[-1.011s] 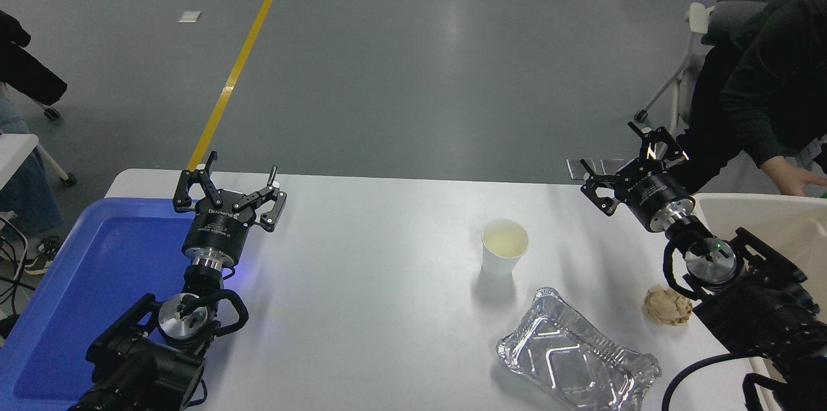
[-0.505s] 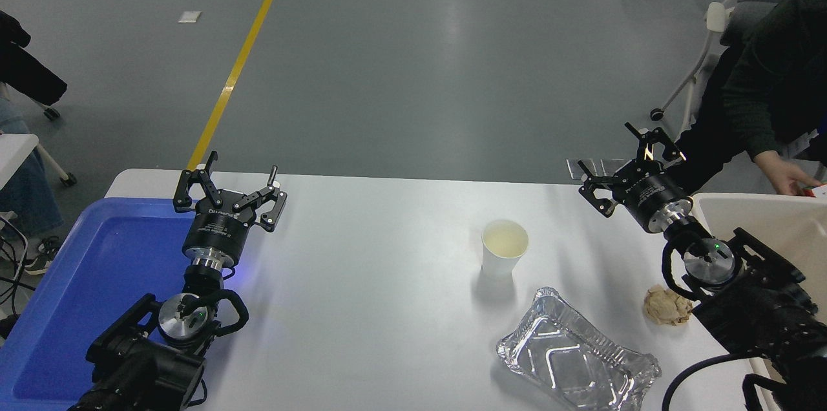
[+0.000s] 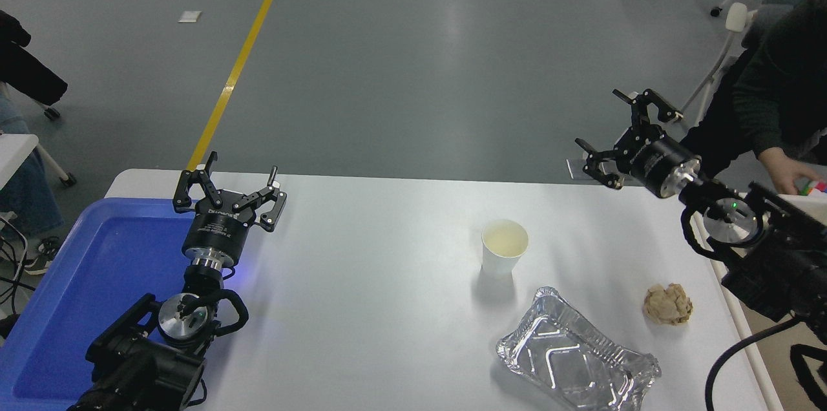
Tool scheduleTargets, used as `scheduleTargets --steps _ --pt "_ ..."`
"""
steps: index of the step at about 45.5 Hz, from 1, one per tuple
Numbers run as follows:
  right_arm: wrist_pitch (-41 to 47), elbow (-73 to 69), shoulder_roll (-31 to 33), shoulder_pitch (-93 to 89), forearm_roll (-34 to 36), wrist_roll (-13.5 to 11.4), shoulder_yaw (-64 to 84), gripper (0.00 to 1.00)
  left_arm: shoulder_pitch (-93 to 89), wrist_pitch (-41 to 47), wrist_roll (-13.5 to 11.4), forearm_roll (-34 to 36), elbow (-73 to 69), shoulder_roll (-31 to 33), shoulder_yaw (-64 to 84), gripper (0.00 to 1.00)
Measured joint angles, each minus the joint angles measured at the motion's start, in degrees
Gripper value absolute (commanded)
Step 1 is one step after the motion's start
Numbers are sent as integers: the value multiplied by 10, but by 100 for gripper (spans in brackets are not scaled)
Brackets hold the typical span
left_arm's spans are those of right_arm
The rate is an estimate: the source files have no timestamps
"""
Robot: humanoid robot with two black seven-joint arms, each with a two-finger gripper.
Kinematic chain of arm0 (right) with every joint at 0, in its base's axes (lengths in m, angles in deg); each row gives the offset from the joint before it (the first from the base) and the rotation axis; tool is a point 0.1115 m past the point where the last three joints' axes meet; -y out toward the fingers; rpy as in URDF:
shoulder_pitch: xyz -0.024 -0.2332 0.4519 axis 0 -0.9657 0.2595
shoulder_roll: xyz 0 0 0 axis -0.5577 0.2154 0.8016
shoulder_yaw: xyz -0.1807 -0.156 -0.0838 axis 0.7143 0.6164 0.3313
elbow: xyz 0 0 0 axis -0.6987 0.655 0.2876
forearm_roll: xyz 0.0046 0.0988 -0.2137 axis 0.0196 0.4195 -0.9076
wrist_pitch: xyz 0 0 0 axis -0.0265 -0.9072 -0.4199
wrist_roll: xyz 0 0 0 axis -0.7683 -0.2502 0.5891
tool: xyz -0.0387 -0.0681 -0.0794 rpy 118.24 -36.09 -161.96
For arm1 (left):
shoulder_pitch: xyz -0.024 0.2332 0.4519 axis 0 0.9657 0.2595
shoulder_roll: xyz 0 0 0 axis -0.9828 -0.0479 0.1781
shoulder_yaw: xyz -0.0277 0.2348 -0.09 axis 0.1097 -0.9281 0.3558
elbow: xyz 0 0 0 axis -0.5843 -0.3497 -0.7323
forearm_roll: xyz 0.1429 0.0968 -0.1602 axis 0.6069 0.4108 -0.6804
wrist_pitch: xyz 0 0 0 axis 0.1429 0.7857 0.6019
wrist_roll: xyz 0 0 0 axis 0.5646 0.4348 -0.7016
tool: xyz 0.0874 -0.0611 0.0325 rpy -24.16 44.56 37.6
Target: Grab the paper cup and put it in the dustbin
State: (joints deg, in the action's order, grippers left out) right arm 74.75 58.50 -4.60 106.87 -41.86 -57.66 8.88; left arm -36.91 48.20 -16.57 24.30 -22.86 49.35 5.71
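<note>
Your cup (image 3: 504, 247) stands upright on the white desk (image 3: 375, 282), a little right of centre, its pale yellowish inside open to the camera and nothing touching it. At about 5 o'clock from the cup, close by but apart from it, lies the crinkled foil tray (image 3: 577, 353); at about 4 o'clock, farther out and near the desk's right edge, sits the crumpled tan paper ball (image 3: 667, 304). Your right gripper (image 3: 623, 133) is at roughly 2 o'clock from the cup, well apart from it and raised near the desk's far right corner — its fingers are spread wide and hold nothing, pointing toward the upper left. The right arm comes in from the right edge, a small green light showing on its wrist. Of the bin (image 3: 772, 359) you can see only a strip of pale rim and beige wall at the lower right, mostly behind that arm, so you cannot tell what is inside. Your left gripper (image 3: 229, 188) is parked at 9 o'clock from the cup, far across the desk, over the far right corner of the blue tray (image 3: 84, 282) — fingers open and empty. At the upper right a person in a dark sleeve reaches down, the hand (image 3: 785, 168) resting on something small and multicoloured just behind the right arm; what it is you cannot tell.
</note>
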Motion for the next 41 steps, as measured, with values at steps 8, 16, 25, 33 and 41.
scheduleTargets --steps 8,16,25,33,41 --pt "-2 -82 78 67 -69 -1 75 100 0 0 0 0 0 0 0 99" --pt "-4 -145 137 174 -126 -1 218 100 0 0 0 0 0 0 0 99" --pt "-4 -232 187 303 -156 1 410 100 0 0 0 1 0 0 0 99" --pt "-4 -324 207 441 -188 1 584 100 0 0 0 1 0 0 -1 99" --pt "-4 -393 185 572 -220 2 734 100 0 0 0 1 0 0 -1 99"
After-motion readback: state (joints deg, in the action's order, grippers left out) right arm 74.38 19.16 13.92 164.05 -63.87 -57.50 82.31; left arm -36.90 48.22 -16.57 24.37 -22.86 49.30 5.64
